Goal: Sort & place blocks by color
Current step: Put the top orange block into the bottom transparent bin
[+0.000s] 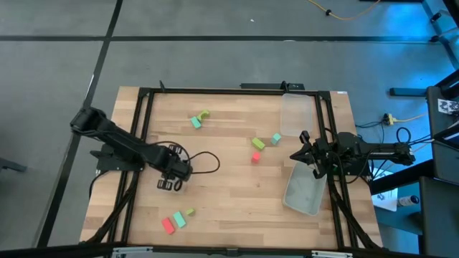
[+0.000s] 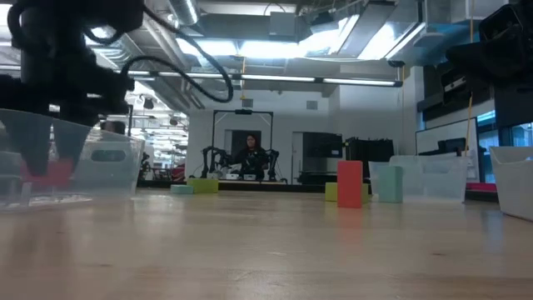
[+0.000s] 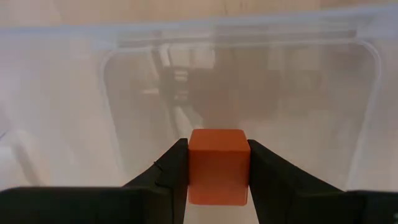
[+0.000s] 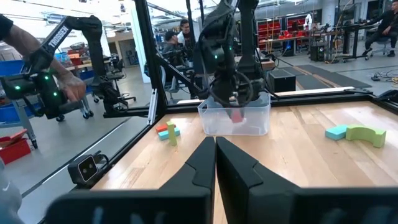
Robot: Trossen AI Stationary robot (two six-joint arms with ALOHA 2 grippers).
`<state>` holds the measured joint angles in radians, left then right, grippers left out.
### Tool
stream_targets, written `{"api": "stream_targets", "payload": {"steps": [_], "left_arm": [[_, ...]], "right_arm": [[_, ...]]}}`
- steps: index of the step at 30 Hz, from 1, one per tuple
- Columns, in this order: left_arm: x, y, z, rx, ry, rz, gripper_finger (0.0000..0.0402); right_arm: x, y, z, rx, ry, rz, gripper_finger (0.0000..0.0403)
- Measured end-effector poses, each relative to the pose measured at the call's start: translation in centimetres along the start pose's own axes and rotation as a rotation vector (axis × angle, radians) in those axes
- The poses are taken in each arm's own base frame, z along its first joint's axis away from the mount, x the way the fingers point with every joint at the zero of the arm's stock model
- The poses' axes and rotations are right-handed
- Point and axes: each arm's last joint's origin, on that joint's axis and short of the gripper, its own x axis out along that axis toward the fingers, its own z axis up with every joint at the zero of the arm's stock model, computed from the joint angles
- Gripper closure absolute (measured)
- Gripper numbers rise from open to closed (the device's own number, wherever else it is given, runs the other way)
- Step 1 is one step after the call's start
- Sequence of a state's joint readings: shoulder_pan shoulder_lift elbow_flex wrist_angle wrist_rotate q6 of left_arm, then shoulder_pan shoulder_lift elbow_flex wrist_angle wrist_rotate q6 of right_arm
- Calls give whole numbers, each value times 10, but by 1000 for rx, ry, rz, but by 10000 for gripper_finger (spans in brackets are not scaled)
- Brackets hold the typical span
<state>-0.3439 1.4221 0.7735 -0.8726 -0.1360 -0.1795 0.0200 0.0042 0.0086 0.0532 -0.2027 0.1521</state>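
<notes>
My left gripper point(image 1: 170, 177) is at the table's left-middle, reaching down into a clear tray point(image 4: 235, 119), shut on a red block point(image 3: 217, 165). That block also shows through the tray wall in the low view point(image 2: 52, 173). My right gripper point(image 4: 215, 152) is shut and empty, waiting at the right side point(image 1: 301, 155). Loose blocks rest on the wood: a teal point(image 1: 195, 122) and a yellow-green one point(image 1: 204, 115) far left of centre, a yellow-green point(image 1: 257, 144), teal point(image 1: 276, 138) and red one point(image 1: 255, 157) in the middle, and a red point(image 1: 168, 226), teal point(image 1: 178, 221) and yellow-green one point(image 1: 189, 212) near the front. My left gripper pinches the red block by two opposite side faces point(image 3: 191, 163), one finger on each. The fingers point(image 3: 168, 177) come from above, pointing down into the clear tray. The block sits square between them, inside the tray walls; whether it touches the tray floor I cannot tell.
Two more trays lie on the right: a clear one at the far right point(image 1: 297, 115), a grey one tilted at the near right point(image 1: 305, 188), just beside my right gripper. A black frame point(image 1: 215, 90) rims the table. Bare wood lies between the block groups point(image 1: 229, 193). People show in the room beyond.
</notes>
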Motion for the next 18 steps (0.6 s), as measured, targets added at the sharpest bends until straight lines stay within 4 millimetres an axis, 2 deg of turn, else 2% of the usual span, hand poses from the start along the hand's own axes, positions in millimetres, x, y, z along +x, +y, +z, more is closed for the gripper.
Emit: {"api": "stream_targets", "payload": {"steps": [4,10,18], "left_arm": [[13,-2,-1,5,40,-2,280],[16,-3,0,10,63,-22,280],[17,5,-5,-55,117,-40,210]], "right_arm": [[0,0,0,-1,1,0,385],[0,0,0,0,0,0,386],[0,0,0,-1,0,0,385]]}}
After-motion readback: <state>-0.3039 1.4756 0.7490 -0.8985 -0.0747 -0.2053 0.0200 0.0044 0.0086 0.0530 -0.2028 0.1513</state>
